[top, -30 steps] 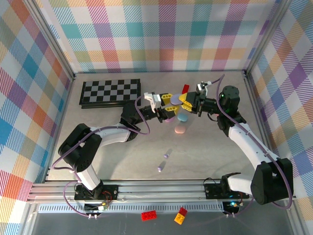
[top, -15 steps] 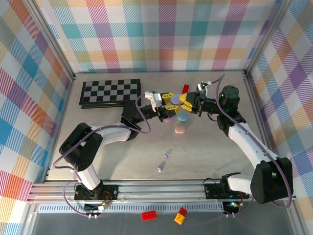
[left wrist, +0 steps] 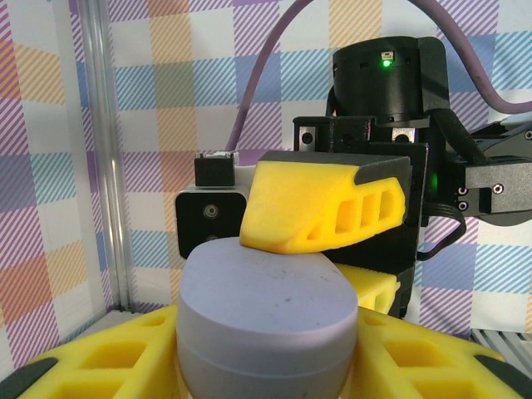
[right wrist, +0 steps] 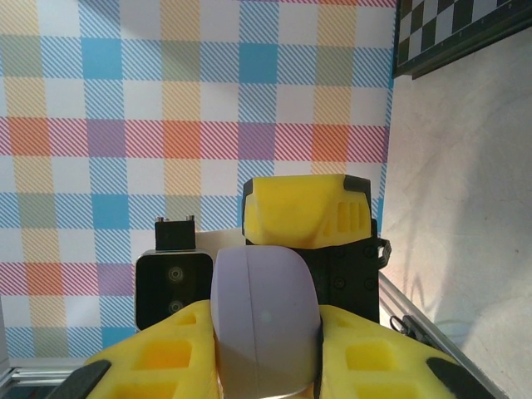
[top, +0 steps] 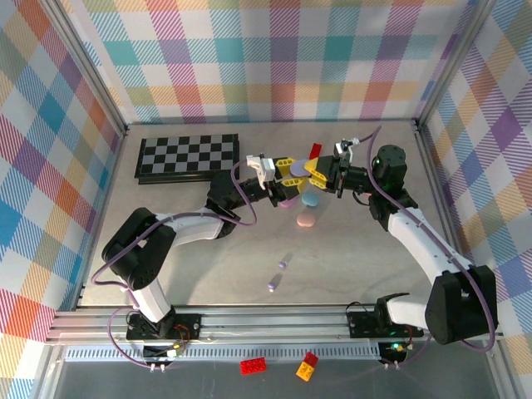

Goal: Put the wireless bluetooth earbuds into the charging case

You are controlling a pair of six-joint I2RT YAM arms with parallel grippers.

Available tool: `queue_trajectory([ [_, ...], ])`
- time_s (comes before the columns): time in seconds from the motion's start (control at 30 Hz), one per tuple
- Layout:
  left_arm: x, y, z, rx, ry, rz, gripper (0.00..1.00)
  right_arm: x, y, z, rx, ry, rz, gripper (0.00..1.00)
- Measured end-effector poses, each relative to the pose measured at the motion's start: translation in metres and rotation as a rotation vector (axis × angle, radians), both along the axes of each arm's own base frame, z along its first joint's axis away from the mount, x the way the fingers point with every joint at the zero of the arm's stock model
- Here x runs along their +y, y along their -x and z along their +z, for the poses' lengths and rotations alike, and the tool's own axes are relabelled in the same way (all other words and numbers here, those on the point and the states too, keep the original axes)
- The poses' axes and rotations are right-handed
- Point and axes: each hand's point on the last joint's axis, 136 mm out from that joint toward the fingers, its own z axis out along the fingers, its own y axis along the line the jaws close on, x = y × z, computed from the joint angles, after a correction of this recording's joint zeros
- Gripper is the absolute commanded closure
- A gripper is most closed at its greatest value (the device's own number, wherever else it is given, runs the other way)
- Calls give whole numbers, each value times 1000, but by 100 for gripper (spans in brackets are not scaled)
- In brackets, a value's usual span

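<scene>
The left gripper (left wrist: 266, 370) is clamping its slotted yellow fingers (left wrist: 91, 366) partway closed around a lilac charging case (left wrist: 266, 303), a smooth, matte shell with a rounded oval outline, held just off the right end of the chessboard (top: 189, 156). The right gripper (right wrist: 266, 357) is meeting it head-on, nearly closed, and is pinching the same case between its own yellow fingers. A pale blue case (top: 312, 199) and a pink case (top: 306, 220) are sitting on the pale table (top: 349, 266), right of the chessboard and slightly nearer the arm bases. Two tiny purple earbuds (top: 271, 286) are lying loose on the table, right of the chessboard and well nearer the bases.
</scene>
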Motion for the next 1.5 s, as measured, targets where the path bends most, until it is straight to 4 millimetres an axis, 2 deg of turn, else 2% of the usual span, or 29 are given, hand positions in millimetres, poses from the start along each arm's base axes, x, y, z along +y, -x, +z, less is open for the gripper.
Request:
queue_trajectory([
  [0.1, 0, -1, -1, 4, 0, -1, 62, 0, 0, 0, 6, -1, -1, 94],
  [0.17, 0, -1, 0, 3, 0, 0, 72, -1, -1, 0, 7, -2, -6, 91],
  [0.2, -1, -2, 0, 5, 1, -1, 74, -1, -2, 0, 6, -3, -7, 89],
  [0.23, -1, -2, 0, 4, 1, -1, 74, -1, -2, 0, 6, -2, -8, 86],
  [0.37, -1, -1, 0, 3, 0, -5, 74, -2, -2, 0, 8, -1, -10, 59],
  [0.43, -3, 1, -2, 7, -9, -21, 73, -2, -3, -2, -4, 7, -16, 49],
  [0.53, -4, 4, -6, 25, -26, -45, 73, -5, -5, -7, -26, 34, -30, 40],
  [0.67, -3, 9, -8, 69, -58, -80, 73, -20, -6, -15, -76, 125, -78, 30],
  [0.8, 3, 21, 0, 98, -75, -131, 73, -33, -7, -2, -244, 283, -127, 20],
  [0.9, 6, 31, 4, 121, -93, -184, 73, -38, 6, 14, -444, 400, -123, 17],
  [0.97, 7, 38, 5, 144, -107, -223, 73, -35, 21, 20, -584, 469, -90, 17],
  [1.13, 7, 51, 0, 212, -137, -309, 73, -18, 63, 24, -927, 575, 40, 16],
  [1.23, 7, 56, -1, 242, -144, -344, 73, -10, 77, 23, -1094, 633, 94, 16],
  [1.33, 8, 60, 0, 268, -142, -374, 73, -8, 73, 15, -1173, 707, 111, 17],
  [1.5, 9, 66, 7, 286, -122, -412, 73, -13, 56, -1, -1174, 821, 92, 19],
])
